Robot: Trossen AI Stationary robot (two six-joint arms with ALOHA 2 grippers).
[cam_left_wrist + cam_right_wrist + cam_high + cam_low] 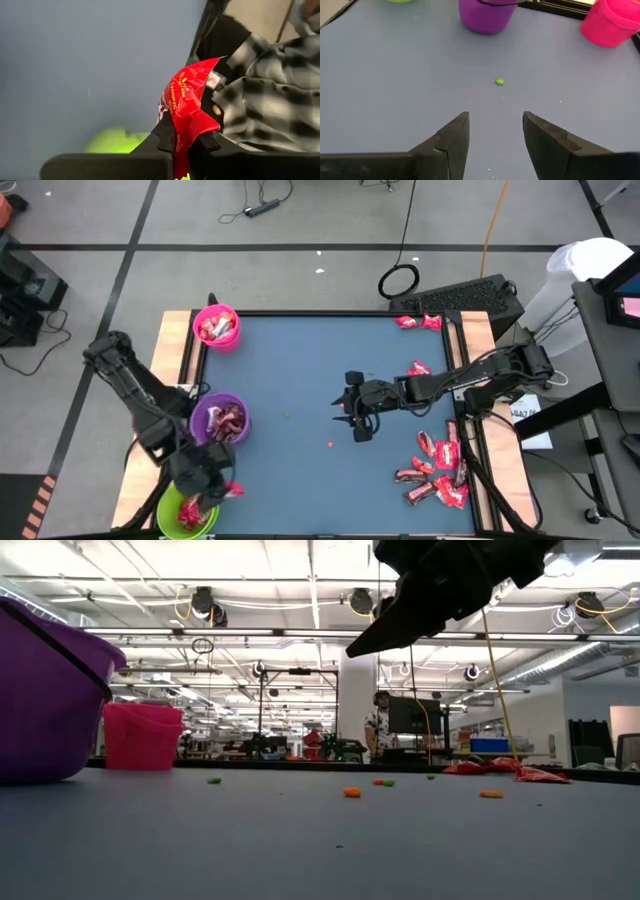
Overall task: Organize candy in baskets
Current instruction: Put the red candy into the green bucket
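On the blue bench (pixel 300 380), the pink basket (pixel 217 326) at 10 o'clock, purple basket (pixel 222 419) at 9 and green basket (pixel 186 513) at 7 each hold candy. The left tool (pixel 222 489) pinches a red candy (pixel 189 107) above the green basket. The right tool (pixel 495 132) hangs mid-bench, fingers apart, empty. More candy (pixel 436 470) lies at 4 o'clock. The right wrist view shows a green speck (pixel 500 81).

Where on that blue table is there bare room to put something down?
The widest bare patch lies between the purple basket and the right gripper, with only tiny specks. The far middle, between the pink basket and two candies, is free too. The near right corner is crowded with a candy pile.
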